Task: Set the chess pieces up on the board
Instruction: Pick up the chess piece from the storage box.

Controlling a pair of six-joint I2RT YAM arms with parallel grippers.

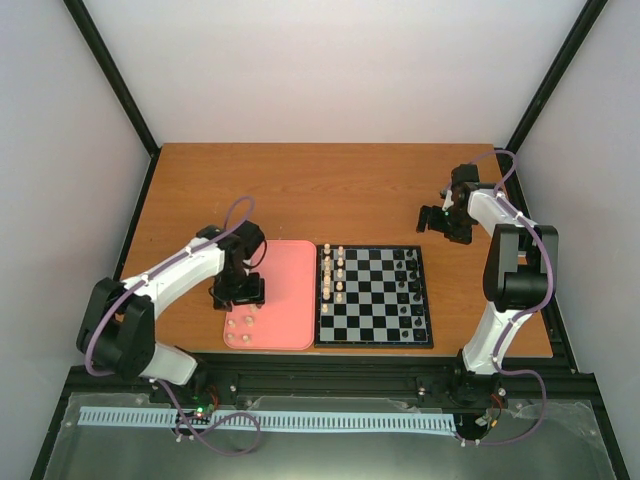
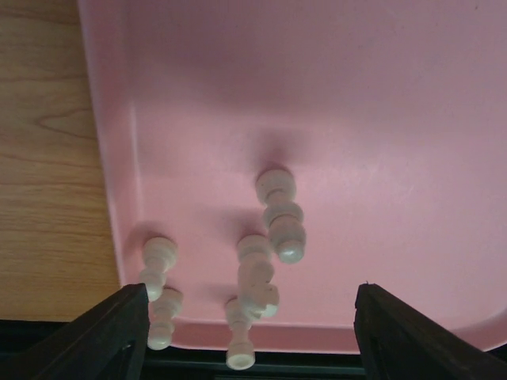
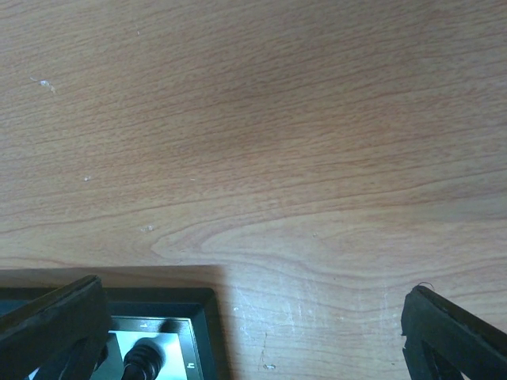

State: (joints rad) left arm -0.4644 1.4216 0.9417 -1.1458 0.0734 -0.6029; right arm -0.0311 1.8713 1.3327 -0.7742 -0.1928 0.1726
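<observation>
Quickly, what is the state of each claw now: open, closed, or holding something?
Left claw: open, empty, above the white chess pieces in the pink tray.
Right claw: open, empty, over the wooden table near the board.

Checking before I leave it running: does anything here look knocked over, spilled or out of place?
Nothing looks spilled or broken. The board sits square beside the tray. A few white pieces are bunched in the tray's near-left corner, not yet on the board; whether they stand or lie is unclear.
</observation>
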